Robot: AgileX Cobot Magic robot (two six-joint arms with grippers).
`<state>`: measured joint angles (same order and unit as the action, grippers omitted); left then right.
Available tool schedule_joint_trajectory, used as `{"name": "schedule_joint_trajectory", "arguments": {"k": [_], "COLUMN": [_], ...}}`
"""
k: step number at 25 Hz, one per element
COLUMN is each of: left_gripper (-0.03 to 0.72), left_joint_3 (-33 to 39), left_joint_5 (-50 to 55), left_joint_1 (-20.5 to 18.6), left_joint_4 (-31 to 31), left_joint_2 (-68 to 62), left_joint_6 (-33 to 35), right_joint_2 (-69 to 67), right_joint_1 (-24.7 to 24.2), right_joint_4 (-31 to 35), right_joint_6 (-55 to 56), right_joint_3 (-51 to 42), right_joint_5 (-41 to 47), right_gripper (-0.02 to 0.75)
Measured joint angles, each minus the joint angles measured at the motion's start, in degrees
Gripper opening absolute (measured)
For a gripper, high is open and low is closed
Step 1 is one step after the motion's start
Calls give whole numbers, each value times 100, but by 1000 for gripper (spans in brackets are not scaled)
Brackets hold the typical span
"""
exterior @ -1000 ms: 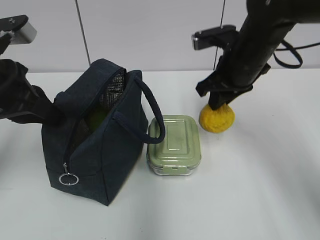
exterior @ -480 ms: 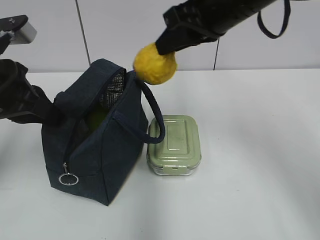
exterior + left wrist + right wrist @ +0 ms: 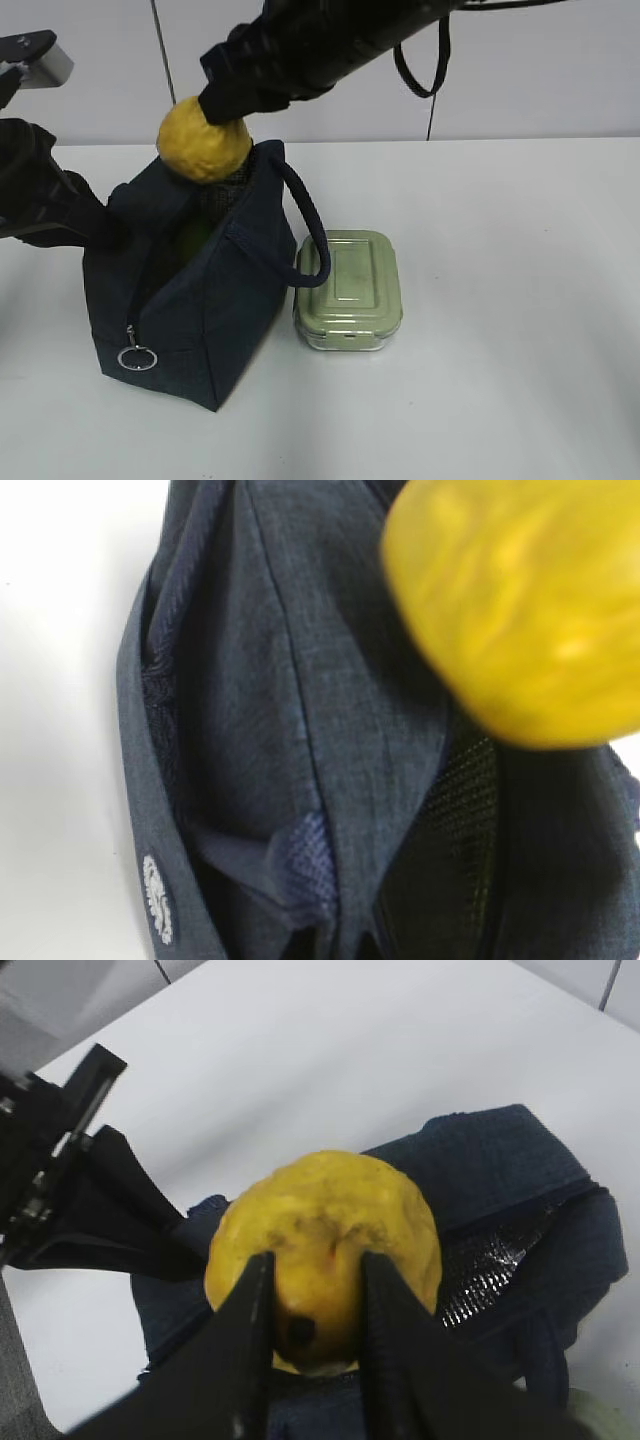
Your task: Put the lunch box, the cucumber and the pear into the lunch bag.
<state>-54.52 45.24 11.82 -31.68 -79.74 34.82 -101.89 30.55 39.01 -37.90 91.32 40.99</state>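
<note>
White tabletop (image 3: pixel 520 300) and a pale wall behind it with two thin dark vertical lines make the background. On the left part of the tabletop stands the lunch bag (image 3: pixel 200 310), dark navy, upright, with its top open so that the silvery lining (image 3: pixel 490 1270) shows. Its long side runs from near left to far right, and the zipper ring pull (image 3: pixel 137 358) hangs at the near left end. One loop handle (image 3: pixel 312 235) bends over toward the right.

Just beside the bag on its right, touching or almost touching it, sits the lunch box (image 3: pixel 348 290) with the sage-green lid on. It lies flat, and its long axis goes from near to far.

Something green shows inside the bag opening; it may be the cucumber, but I cannot tell for sure.

The right hand (image 3: pixel 312 1345) reaches across from the upper right and holds the pear (image 3: pixel 204 140) between its two fingers (image 3: pixel 245 1330), which are closed against the fruit at its stem end. The pear hangs in the air over the far left part of the bag opening, with its round bottom downward, close above the fabric edge.

The left hand (image 3: pixel 105 228) is at the left side of the bag, fully closed, and it seems to pinch the fabric of the bag edge there, though its fingertips are hidden.
</note>
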Motion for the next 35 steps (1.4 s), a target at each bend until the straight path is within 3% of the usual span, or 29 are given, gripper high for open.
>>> {"name": "schedule_joint_trajectory", "arguments": {"k": [7, 13, 18, 20, 24, 26, 35], "left_gripper": [1, 1, 1, 1, 1, 1, 1], "left_joint_3": [0, 0, 0, 0, 0, 0, 0], "left_joint_5": [0, 0, 0, 0, 0, 0, 0], "left_joint_1": [0, 0, 0, 0, 0, 0, 0], "left_joint_4": [19, 19, 19, 19, 19, 19, 44], "left_joint_2": [0, 0, 0, 0, 0, 0, 0], "left_joint_6": [0, 0, 0, 0, 0, 0, 0], "right_joint_2": [-608, -900, -911, -911, -911, -911, -345], "right_joint_1": [12, 12, 12, 12, 12, 12, -263], "right_joint_4": [-403, -1117, -1193, -1182, -1088, -1015, -964], "right_joint_6": [-10, 135, 199, 202, 211, 211, 871], "right_joint_3": [0, 22, 33, 44, 181, 215, 74], "right_joint_5": [-35, 1, -44, -108, -155, -167, -83], "right_gripper": [158, 157, 164, 214, 460, 524, 536]}}
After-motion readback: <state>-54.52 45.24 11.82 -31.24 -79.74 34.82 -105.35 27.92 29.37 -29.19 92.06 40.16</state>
